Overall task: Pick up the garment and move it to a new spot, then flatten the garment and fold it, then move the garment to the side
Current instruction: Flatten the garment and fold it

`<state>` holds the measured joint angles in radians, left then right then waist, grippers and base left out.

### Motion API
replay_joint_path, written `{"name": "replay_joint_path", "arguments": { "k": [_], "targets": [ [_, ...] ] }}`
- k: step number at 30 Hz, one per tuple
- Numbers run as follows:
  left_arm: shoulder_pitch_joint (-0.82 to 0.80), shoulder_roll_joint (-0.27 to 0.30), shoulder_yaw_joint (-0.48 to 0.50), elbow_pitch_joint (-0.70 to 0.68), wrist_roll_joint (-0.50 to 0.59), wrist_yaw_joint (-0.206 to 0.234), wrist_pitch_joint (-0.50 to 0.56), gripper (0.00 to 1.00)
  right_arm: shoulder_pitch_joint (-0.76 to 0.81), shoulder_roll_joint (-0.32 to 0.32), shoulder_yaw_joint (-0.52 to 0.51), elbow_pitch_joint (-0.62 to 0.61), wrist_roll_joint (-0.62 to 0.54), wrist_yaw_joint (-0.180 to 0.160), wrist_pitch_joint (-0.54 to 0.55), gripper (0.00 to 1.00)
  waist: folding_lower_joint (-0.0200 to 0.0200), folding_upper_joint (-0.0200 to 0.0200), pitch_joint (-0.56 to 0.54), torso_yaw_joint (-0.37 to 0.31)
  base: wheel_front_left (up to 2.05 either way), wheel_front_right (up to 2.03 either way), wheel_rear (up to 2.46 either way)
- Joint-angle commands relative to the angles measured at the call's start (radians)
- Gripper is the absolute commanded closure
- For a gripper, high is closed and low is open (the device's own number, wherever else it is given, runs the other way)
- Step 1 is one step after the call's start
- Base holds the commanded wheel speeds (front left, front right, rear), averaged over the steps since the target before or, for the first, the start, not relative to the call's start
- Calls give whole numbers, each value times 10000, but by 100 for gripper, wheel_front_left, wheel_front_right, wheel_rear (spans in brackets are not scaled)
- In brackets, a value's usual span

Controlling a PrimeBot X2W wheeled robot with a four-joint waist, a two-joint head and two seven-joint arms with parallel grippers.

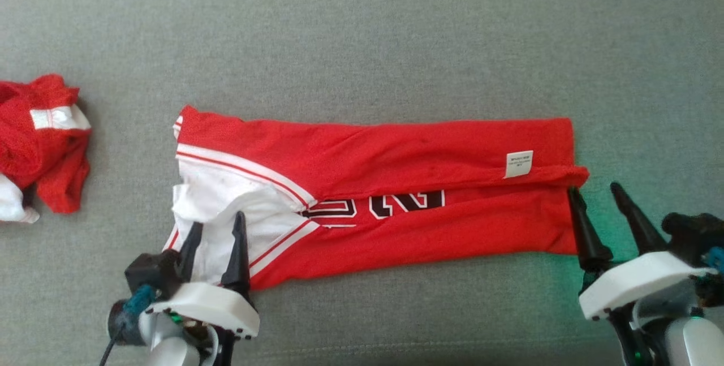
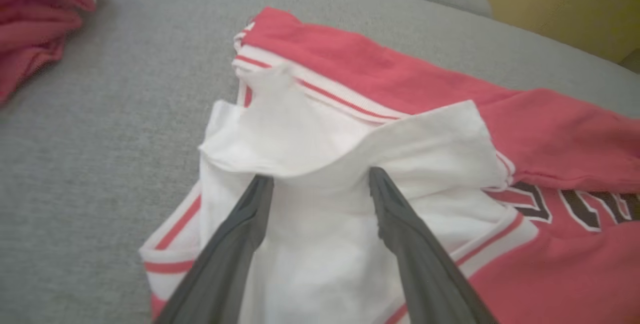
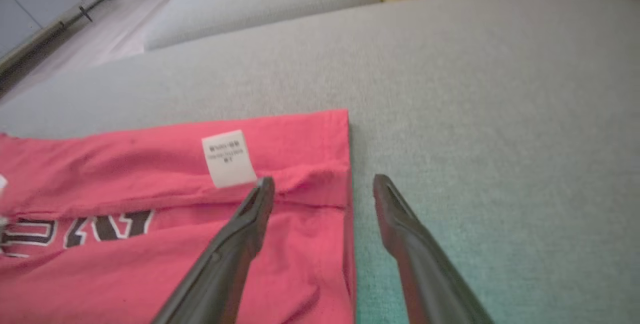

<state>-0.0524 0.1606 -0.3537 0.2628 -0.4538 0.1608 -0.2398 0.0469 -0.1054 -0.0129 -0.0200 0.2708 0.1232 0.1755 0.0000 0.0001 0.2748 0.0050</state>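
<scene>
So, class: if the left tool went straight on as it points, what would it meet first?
Most likely the raised white fold of the red jersey, just beyond the open left tool; the gap is hard to judge.

Two garments lie on one grey upholstered surface (image 1: 362, 32): one red jersey (image 1: 424, 230) stretched long across the middle, and one crumpled red-and-white garment (image 1: 39, 140) off to the side. Two robot grippers stand at the near edge, the left gripper (image 1: 219, 220) and the right gripper (image 1: 593, 187), each with two dark fingers (image 1: 586, 230), four in all. One white label (image 1: 518, 163) shows on the jersey; its black lettering is too covered to count.
</scene>
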Motion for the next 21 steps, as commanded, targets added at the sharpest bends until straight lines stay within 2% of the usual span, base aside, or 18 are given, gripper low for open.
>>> {"name": "replay_joint_path", "arguments": {
  "k": [1, 12, 21],
  "targets": [
    [-116, 211, 346, -557, 194, 136, -147, 0, 8, -37, 164, -584, -79, 75, -209, 0, 0, -1, -161, -45, 0, 0, 0],
    [53, 497, 896, -2624, 968, 541, -216, 0, -211, 200, 73, -1913, -729, 75, -1404, 0, 0, -1, -1030, -219, 0, 0, 0],
    [368, 732, 817, -2999, 1267, 666, -73, 0, 254, 326, 294, -1904, -934, 75, -1462, 0, 0, -1, -1591, -346, 0, 0, 0]
  ]
}}
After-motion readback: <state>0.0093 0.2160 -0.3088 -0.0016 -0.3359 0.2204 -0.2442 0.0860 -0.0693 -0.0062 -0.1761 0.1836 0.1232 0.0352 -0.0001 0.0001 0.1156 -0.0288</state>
